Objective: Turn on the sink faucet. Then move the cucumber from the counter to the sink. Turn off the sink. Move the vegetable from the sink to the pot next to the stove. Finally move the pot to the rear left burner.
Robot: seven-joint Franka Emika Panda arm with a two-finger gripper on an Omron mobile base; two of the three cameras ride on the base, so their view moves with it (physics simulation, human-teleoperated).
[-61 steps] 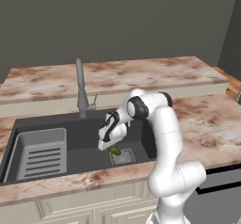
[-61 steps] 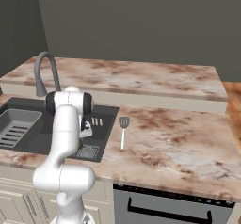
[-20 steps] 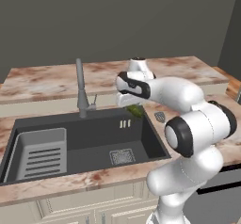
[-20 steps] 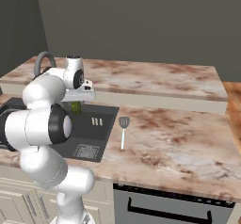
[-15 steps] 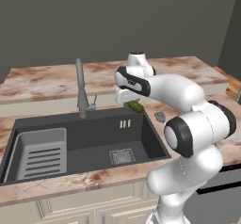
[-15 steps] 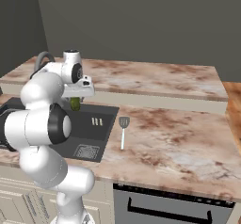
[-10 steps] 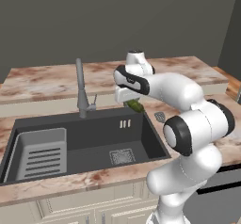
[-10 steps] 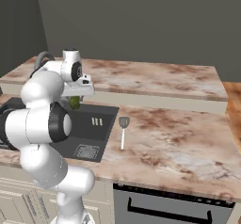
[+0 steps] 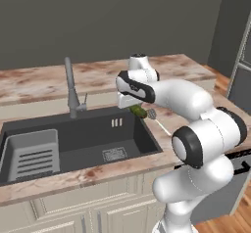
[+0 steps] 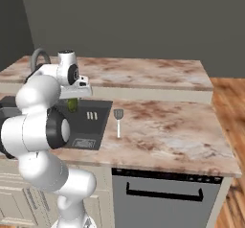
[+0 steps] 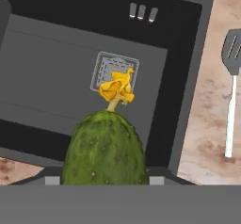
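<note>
My gripper (image 9: 133,106) is shut on the cucumber (image 9: 139,112), a dark green stub hanging over the rear right corner of the sink (image 9: 73,134). In the right base view the gripper (image 10: 73,99) carries the cucumber (image 10: 72,105) just above the sink (image 10: 92,122). The hand view looks down past the cucumber (image 11: 104,152) and its yellow flower end onto the drain grate (image 11: 114,70). The sink faucet (image 9: 72,87) stands behind the basin, left of the hand; no water shows. The pot and the stove are out of view.
A metal spatula (image 10: 118,119) lies on the counter (image 10: 162,126) just right of the sink. A ribbed grey rack (image 9: 33,151) fills the basin's left end. A grey appliance front (image 10: 167,193) with a bar handle sits under the counter to the right.
Three seconds ago the hand was low in the basin on the cucumber; it now holds it up at the sink's rear right corner. Both base pictures have shifted slightly left, so the camera moved.
</note>
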